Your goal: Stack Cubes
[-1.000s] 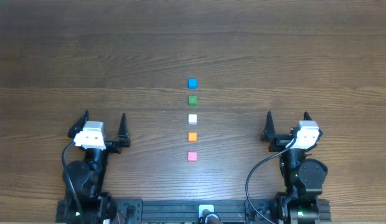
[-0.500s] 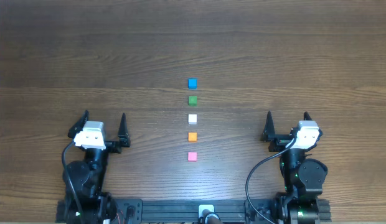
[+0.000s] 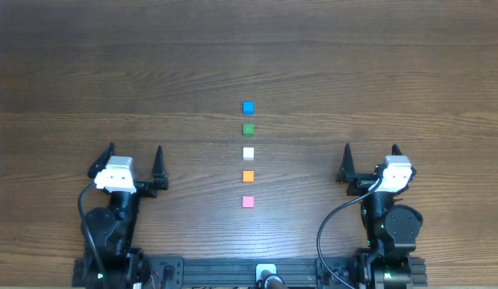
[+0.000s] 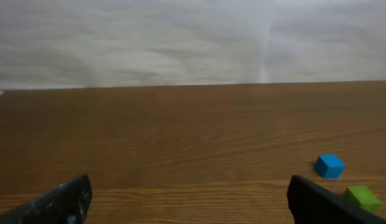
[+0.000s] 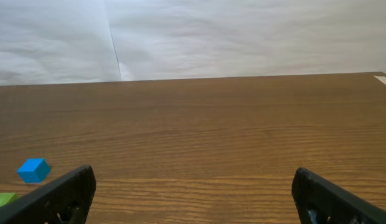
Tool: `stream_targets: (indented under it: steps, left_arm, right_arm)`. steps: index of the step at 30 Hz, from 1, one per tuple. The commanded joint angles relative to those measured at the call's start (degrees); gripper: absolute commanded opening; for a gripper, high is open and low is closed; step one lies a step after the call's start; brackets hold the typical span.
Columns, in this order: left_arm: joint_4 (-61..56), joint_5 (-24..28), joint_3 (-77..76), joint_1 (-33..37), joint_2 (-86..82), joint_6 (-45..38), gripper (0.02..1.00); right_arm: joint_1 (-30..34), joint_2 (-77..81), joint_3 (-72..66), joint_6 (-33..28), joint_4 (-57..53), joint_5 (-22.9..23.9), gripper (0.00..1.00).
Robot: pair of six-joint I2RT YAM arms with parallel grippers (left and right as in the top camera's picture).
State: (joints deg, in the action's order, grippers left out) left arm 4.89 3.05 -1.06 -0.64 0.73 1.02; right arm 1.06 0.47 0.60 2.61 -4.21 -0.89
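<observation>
Several small cubes lie in a straight line down the middle of the wooden table: blue (image 3: 248,107), green (image 3: 248,129), white (image 3: 248,153), orange (image 3: 248,176) and pink (image 3: 248,201), each apart from the others. My left gripper (image 3: 135,156) stands open at the lower left, well clear of the cubes. My right gripper (image 3: 370,154) stands open at the lower right, also far from them. The left wrist view shows the blue cube (image 4: 329,165) and green cube (image 4: 362,198) past its fingers. The right wrist view shows the blue cube (image 5: 33,170) and an edge of the green cube (image 5: 2,200).
The brown wooden table (image 3: 249,56) stretches wide around the cubes. A pale wall (image 4: 193,37) rises behind its far edge. Both arm bases stand on a black rail (image 3: 249,273) along the near edge.
</observation>
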Motion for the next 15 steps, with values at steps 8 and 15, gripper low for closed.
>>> stream_targets:
  steps: [8, 15]
  left_arm:
    - [2.29, 13.35, -18.38, -1.73, 18.82, 19.61, 0.998]
    - [19.91, 19.12, -43.41, -7.32, 41.81, 30.10, 0.998]
  right_arm:
    - [-0.31, -0.17, -0.28, -0.09, -0.13, 0.52, 0.993]
    - [-0.31, -0.20, -0.28, -0.09, -0.13, 0.52, 0.991]
